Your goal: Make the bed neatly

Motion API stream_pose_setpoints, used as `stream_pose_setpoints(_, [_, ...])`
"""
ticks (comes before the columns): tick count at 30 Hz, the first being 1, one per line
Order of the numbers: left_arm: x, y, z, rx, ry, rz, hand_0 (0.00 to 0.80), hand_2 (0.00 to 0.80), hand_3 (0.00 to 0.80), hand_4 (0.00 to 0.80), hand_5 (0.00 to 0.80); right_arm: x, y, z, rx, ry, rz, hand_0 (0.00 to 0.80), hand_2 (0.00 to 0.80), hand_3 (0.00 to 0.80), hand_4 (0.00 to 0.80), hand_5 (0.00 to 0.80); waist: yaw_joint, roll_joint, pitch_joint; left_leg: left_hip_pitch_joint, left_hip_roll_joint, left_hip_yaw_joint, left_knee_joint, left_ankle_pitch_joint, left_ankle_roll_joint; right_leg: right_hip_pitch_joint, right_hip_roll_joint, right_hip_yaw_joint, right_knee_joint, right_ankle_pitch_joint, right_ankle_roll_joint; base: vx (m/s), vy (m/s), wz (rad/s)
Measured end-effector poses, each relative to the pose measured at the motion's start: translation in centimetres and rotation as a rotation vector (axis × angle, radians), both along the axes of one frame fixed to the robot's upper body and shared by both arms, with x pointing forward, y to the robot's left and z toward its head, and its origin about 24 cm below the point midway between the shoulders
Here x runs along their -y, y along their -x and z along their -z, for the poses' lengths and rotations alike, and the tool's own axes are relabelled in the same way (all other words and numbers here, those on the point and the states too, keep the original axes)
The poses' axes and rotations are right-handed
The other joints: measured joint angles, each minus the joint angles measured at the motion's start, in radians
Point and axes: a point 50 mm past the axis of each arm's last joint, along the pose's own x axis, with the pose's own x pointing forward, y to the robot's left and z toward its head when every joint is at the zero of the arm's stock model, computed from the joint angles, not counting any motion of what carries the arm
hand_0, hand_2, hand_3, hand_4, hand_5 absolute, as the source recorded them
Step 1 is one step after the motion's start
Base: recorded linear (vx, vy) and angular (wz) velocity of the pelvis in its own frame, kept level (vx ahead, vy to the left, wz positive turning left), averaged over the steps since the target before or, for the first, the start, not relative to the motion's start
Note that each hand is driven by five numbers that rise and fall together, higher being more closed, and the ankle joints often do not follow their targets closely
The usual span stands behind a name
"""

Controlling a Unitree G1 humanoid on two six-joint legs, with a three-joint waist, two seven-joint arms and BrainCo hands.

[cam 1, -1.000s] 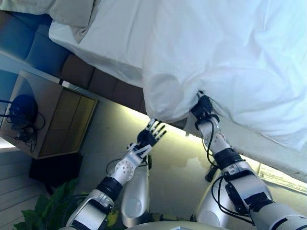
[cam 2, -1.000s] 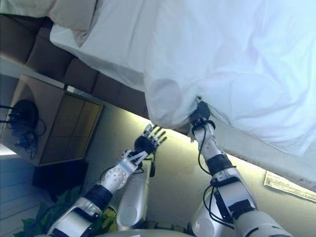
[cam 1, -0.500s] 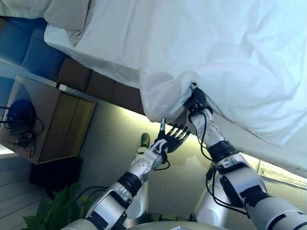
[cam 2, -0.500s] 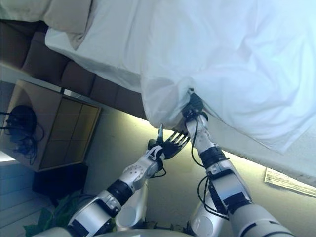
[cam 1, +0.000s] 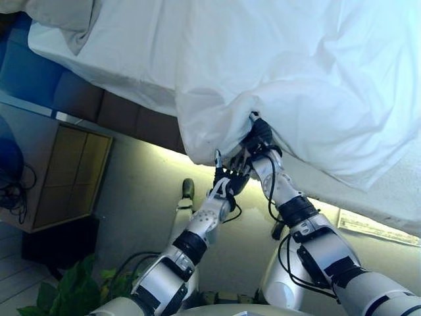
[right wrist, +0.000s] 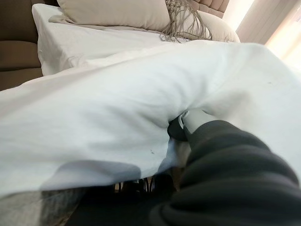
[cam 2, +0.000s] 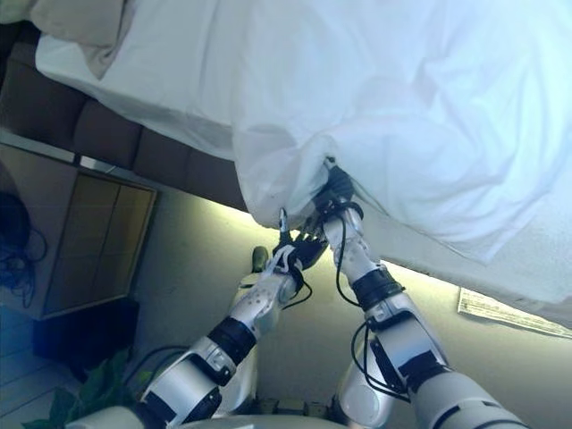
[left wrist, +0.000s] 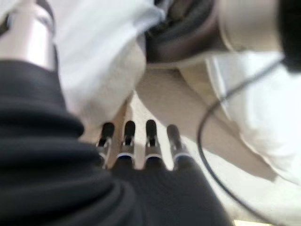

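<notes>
1. A white duvet point(cam 1: 309, 79) is spread over the bed point(cam 1: 131, 125), with one bunched corner hanging over the bed's side.
2. That bunched corner is gripped by the right hand point(cam 1: 258, 135), whose fingers are buried in the folds; a thumb pressed into the cloth is shown in its wrist view.
3. The left hand point(cam 1: 230, 174) is held just under the same corner, beside the right wrist, with straight fingers point(left wrist: 127, 136) spread apart and nothing held.
4. Pillows point(right wrist: 117, 12) are seen at the head of the bed.
5. A wooden cabinet point(cam 1: 59, 178) stands on the floor beside the bed.
</notes>
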Motion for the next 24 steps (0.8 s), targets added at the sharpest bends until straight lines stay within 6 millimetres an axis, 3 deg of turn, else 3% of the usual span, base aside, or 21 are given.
stream_pose_setpoints(4, [-0.1, -0.9, -1.4, 0.017, -0.009, -0.048, 0.000, 0.000, 0.000, 0.000, 0.000, -0.4, 0.1, -0.5, 0.020, -0.008, -0.015, 0.800, 0.800, 0.800, 0.800, 0.800, -0.007, -0.004, 0.003, 0.000, 0.003, 0.016, 0.000, -0.002, 0.004, 0.004, 0.004, 0.004, -0.036, 0.025, 0.005, 0.020, 0.066, -0.11])
stream_pose_setpoints(12, [-1.6, -1.6, -1.4, -0.013, -0.008, -0.167, 0.000, 0.000, 0.000, 0.000, 0.000, -1.8, 0.6, -0.8, 0.043, -0.015, -0.069, 0.800, 0.800, 0.800, 0.800, 0.800, -0.031, -0.013, 0.009, 0.000, 0.016, 0.049, -0.001, -0.006, 0.011, 0.003, 0.018, 0.021, -0.083, 0.056, 0.008, 0.011, 0.084, -0.09])
stream_pose_setpoints(13, [-1.7, -1.6, -1.4, -0.016, -0.010, -0.173, 0.439, 0.439, 0.439, 0.439, 0.439, -1.9, 0.7, -0.9, 0.046, -0.015, -0.076, 0.800, 0.800, 0.800, 0.800, 0.800, -0.035, -0.013, 0.009, 0.000, 0.016, 0.052, -0.001, -0.007, 0.012, 0.002, 0.018, 0.025, -0.086, 0.058, 0.009, 0.005, 0.077, -0.10])
stream_pose_setpoints(14, [-1.8, -1.6, -1.3, -0.018, -0.013, -0.180, 0.731, 0.731, 0.731, 0.731, 0.731, -2.0, 0.7, -0.8, 0.043, -0.011, -0.084, 0.800, 0.800, 0.800, 0.800, 0.800, -0.040, -0.013, 0.009, 0.000, 0.017, 0.055, -0.002, -0.007, 0.013, 0.002, 0.019, 0.026, -0.091, 0.061, 0.009, 0.010, 0.085, -0.06])
stream_pose_setpoints(15, [-1.9, -1.7, -1.3, -0.022, -0.011, -0.189, 0.800, 0.800, 0.800, 0.800, 0.800, -2.1, 0.8, -0.8, 0.040, -0.007, -0.091, 0.800, 0.800, 0.800, 0.800, 0.800, -0.047, -0.013, 0.009, 0.000, 0.017, 0.056, -0.002, -0.007, 0.013, 0.002, 0.019, 0.027, -0.094, 0.063, 0.010, 0.013, 0.065, -0.04])
stream_pose_setpoints(24, [-4.0, -2.8, -1.5, -0.028, 0.013, -0.294, 0.800, 0.800, 0.800, 0.800, 0.800, -2.8, 1.1, -0.2, 0.027, 0.011, -0.143, 0.800, 0.800, 0.800, 0.800, 0.800, -0.052, -0.006, 0.015, 0.021, 0.045, 0.105, -0.004, -0.002, 0.014, -0.005, 0.031, 0.036, -0.091, 0.072, 0.000, -0.024, 0.046, -0.09])
